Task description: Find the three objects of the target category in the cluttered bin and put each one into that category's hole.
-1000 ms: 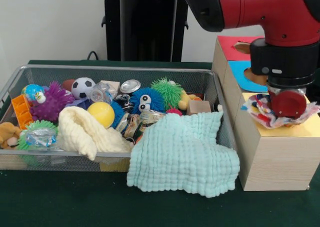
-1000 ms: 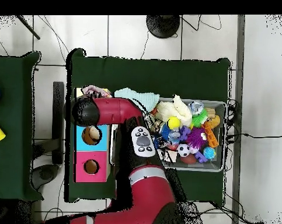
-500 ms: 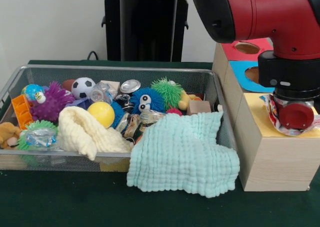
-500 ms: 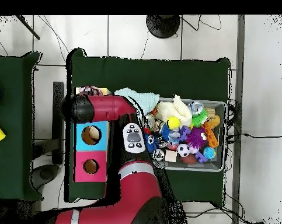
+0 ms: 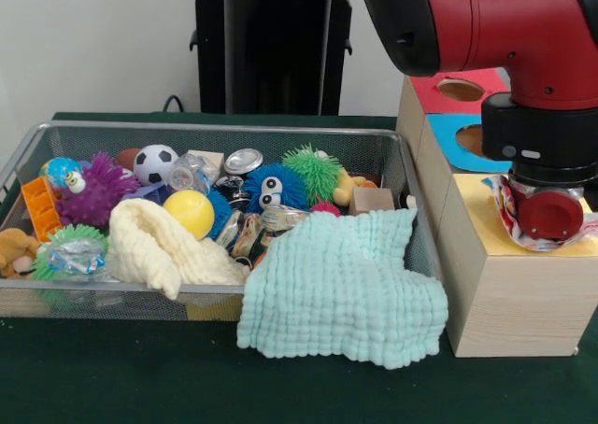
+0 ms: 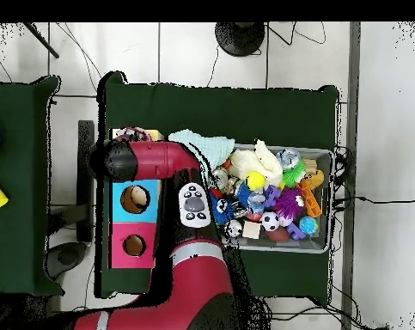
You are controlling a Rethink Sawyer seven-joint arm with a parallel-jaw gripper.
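On the dark green table (image 5: 112, 387), a patterned cloth (image 5: 523, 230) was pressed onto the yellow box top (image 5: 481, 228) at 3 o'clock, probably for its hole; the gripper (image 5: 546, 214) state could not be told.

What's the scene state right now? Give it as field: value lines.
arm: over the yellow section of the wooden box
gripper: pressed down into a patterned cloth; jaws hidden
cloth position: bunched on the yellow top, under the gripper
other holes: blue section and red section, both holes uncovered
bin: wire mesh, full of mixed toys
draped: mint cloth hangs over the bin's front edge
in bin: cream cloth
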